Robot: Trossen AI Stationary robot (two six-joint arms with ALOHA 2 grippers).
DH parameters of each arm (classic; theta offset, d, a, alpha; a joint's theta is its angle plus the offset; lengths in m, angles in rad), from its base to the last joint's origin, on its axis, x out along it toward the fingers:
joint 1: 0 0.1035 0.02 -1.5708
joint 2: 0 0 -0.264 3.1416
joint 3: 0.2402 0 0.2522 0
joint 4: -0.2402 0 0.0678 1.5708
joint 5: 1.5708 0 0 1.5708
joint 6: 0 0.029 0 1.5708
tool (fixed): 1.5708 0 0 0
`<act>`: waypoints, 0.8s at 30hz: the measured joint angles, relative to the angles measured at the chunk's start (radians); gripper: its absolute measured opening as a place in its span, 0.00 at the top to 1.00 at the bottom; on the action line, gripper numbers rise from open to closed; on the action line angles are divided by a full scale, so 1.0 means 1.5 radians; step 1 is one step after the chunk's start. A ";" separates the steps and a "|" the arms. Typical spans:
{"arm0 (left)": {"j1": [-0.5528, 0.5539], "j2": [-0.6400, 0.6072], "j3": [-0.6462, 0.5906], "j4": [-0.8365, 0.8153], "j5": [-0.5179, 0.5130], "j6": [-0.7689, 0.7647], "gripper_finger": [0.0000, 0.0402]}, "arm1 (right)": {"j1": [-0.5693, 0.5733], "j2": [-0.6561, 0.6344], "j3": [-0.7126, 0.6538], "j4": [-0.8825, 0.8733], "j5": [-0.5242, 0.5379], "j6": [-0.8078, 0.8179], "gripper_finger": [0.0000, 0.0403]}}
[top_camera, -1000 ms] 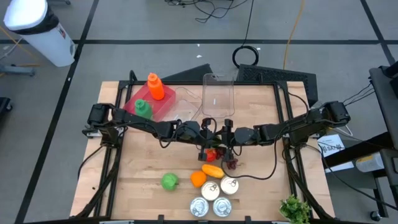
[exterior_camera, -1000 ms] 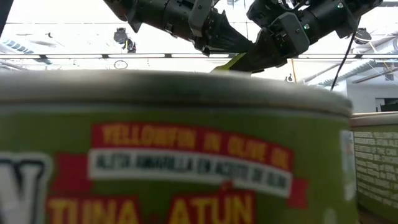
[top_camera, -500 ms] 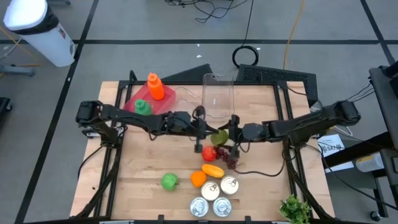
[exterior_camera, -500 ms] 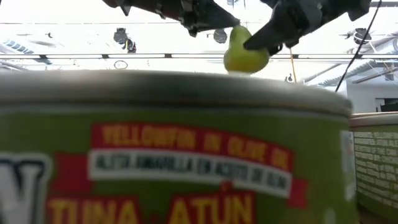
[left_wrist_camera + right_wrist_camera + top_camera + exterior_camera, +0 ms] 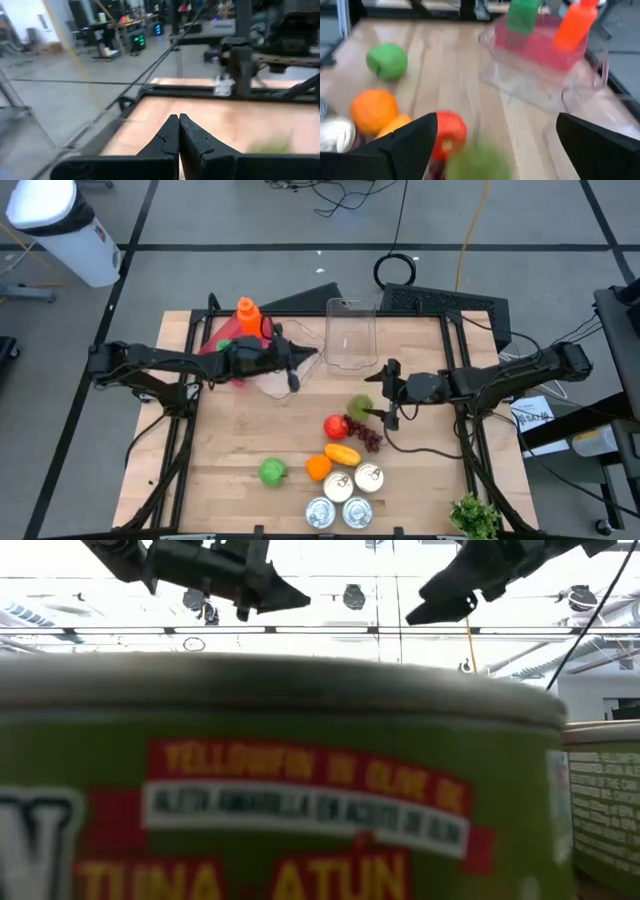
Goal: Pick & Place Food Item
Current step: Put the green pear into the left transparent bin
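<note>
A green pear point(image 5: 358, 408) lies on the wooden table, blurred in the right wrist view point(image 5: 477, 162). My right gripper point(image 5: 386, 394) point(image 5: 496, 121) hangs just right of it, open wide, with a finger on either side and clear of it. My left gripper point(image 5: 296, 370) point(image 5: 178, 131) is shut on nothing, raised above the table's left middle, beside the red bin point(image 5: 262, 348). Both grippers point(image 5: 285, 600) point(image 5: 425, 605) show high in the low view, where the pear is hidden behind a can.
A red tomato point(image 5: 336, 426), dark grapes point(image 5: 372, 438), an orange pepper point(image 5: 342, 453), an orange point(image 5: 318, 467), a green apple point(image 5: 272, 471) and several cans point(image 5: 345, 495) lie near. A clear container point(image 5: 350, 335) stands far. The bin holds an orange bottle point(image 5: 248, 318) and a green one point(image 5: 230, 352). A tuna can point(image 5: 280, 790) fills the low view.
Both grippers met at the table's middle and raised the pear between them. The pear has since dropped from the low view and lies on the table beside the tomato. My left gripper has drawn back toward the left and far side; my right has moved slightly right.
</note>
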 joint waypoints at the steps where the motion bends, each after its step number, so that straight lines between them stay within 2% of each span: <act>1: 0.002 0.002 -0.005 0.004 0.022 -0.018 1.00 | -0.001 0.002 0.000 0.002 -0.001 0.000 0.05; 5: -0.009 0.017 -0.006 0.007 0.090 -0.061 0.97 | -0.003 0.023 -0.004 0.014 0.000 0.000 0.07; 8: -0.025 0.026 -0.008 -0.006 0.085 -0.058 0.94 | -0.006 0.034 -0.021 0.033 0.001 0.006 0.07; 13: -0.037 0.030 -0.008 -0.005 0.080 -0.056 0.93 | -0.024 0.039 -0.063 0.006 0.101 0.084 0.07; 15: -0.036 0.030 -0.008 -0.004 0.065 -0.063 0.92 | -0.029 0.033 -0.081 -0.009 0.107 0.097 0.07; 20: -0.036 0.031 -0.008 -0.010 0.035 -0.080 0.91 | -0.043 0.034 -0.134 -0.010 0.102 -0.018 0.07; 24: -0.035 0.031 -0.008 -0.030 0.029 -0.130 0.82 | -0.077 0.055 -0.160 0.039 0.077 -0.078 0.06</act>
